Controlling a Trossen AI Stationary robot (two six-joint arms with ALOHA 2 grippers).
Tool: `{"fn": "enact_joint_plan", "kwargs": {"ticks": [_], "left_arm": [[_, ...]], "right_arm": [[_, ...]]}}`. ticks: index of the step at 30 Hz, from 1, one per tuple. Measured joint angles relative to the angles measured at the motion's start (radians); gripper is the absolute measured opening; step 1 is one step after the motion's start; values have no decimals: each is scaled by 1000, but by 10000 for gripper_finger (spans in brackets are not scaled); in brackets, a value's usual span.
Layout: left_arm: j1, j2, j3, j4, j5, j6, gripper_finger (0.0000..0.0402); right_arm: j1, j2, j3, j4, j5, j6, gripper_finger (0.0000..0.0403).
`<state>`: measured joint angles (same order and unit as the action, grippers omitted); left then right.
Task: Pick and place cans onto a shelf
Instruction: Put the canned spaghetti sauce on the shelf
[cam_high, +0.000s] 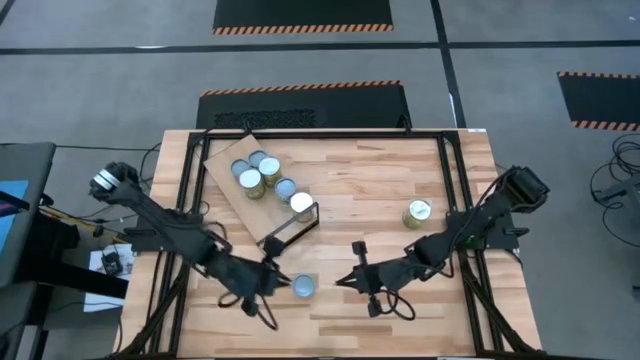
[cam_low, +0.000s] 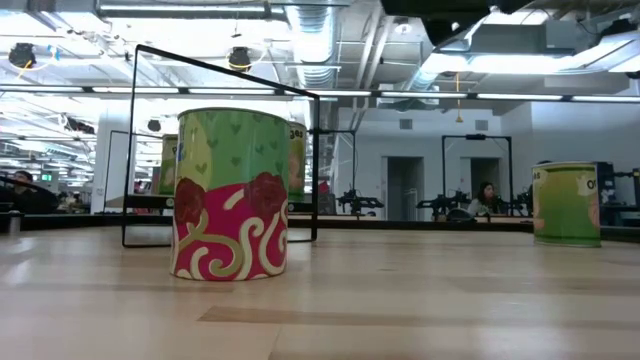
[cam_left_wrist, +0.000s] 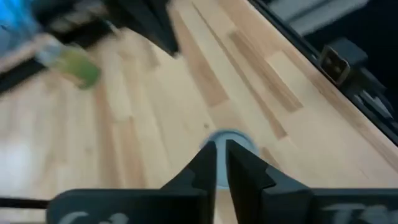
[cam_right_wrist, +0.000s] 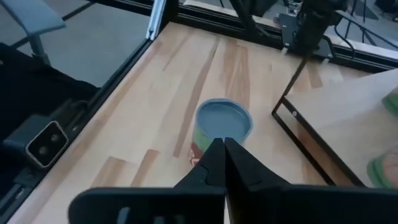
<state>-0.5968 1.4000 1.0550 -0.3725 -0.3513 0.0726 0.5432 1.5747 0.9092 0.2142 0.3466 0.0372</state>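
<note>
The left gripper (cam_high: 275, 283), fingers nearly pressed together and holding nothing, was just beside the loose can (cam_high: 305, 286); it should open wider before closing around it.

The right gripper (cam_high: 343, 281), pressed together, waited opposite.

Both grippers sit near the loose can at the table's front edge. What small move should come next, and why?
Probably open the left gripper. Its fingers look nearly shut and point at the can just ahead, which stands free on the table, off the shelf. The right gripper is shut as well, so neither can grasp yet.
</note>
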Motion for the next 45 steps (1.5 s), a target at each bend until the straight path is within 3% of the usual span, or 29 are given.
{"fn": "enact_joint_plan", "kwargs": {"ticks": [12, 26, 31, 42, 45], "left_arm": [[0, 242, 72, -59, 71, 127, 111], [35, 306, 72, -63, 60, 212, 119], [42, 315, 72, -62, 82, 221, 103], [41, 327, 74, -74, 82, 268, 16], [34, 330, 99, -97, 85, 292, 7]], "right_arm": [[17, 0, 0, 4, -1, 8, 9], [20, 0, 0, 13, 0, 8, 12], [20, 0, 0, 12, 0, 8, 12], [20, 1, 1, 19, -1, 8, 12], [20, 1, 1, 19, -1, 8, 12]]}}
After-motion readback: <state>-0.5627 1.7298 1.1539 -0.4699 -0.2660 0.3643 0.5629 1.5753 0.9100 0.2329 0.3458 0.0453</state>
